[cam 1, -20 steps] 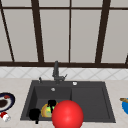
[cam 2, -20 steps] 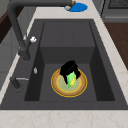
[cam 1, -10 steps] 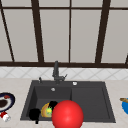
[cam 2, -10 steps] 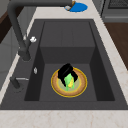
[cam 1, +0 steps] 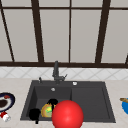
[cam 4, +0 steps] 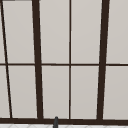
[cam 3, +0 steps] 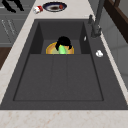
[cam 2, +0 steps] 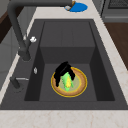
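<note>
Right now my right hand [cam 2: 63, 72] is down in the deep basin of the sink [cam 2: 105, 75], over the yellow-rimmed plate [cam 2: 77, 91], with its fingers curled down round the green corn cob [cam 2: 67, 82] that lies on that plate. In the front view the same hand [cam 1: 52, 102] sits at about 11 o'clock from the big red ball [cam 1: 67, 115], which hides much of the plate. My left hand [cam 1: 34, 114] hangs at 9 o'clock from the plate, near the basin's left wall; I cannot tell how its fingers stand.

To do this step well, I judge the grasp should close on the cob's middle so it does not pivot, and any lift should go straight up, well apart from the faucet [cam 2: 20, 37] at 12 o'clock. The plate could drag along if the fingers catch its rim. On the counter sit a dark dish [cam 1: 5, 101] and a blue plate [cam 2: 78, 7].
</note>
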Available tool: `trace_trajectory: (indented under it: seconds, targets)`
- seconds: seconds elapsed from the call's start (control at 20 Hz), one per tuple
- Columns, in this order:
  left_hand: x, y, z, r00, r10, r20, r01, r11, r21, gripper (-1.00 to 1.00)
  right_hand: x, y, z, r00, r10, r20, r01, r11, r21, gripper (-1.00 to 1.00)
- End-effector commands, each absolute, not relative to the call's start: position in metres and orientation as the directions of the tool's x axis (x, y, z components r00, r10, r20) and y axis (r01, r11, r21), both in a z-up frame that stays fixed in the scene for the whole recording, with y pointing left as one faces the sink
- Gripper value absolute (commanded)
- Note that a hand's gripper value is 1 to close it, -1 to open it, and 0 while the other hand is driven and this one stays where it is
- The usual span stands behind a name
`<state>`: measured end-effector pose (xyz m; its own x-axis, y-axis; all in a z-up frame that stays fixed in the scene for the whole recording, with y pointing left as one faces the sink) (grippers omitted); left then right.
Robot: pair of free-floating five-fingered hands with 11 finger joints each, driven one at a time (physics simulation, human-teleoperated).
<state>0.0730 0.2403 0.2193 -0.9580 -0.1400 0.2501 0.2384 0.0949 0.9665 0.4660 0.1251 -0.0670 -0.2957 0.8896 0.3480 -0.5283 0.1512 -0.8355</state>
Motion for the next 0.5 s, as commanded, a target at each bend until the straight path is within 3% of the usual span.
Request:
trace_trajectory:
  seconds: [0.0,0.45]
  targets:
    - [0.073,0.24,0.219,-0.958,-0.14,0.25,0.238,0.095,0.967,0.0,0.466,0.121,-0.048,-0.319,0.904,0.284,-0.466,0.112,-0.878,-1.0]
    - [0.073,0.24,0.219,-0.958,-0.14,0.25,0.238,0.095,0.967,0.0,0.457,0.089,-0.014,-0.347,0.894,0.284,-0.373,0.146,-0.916,-1.0]
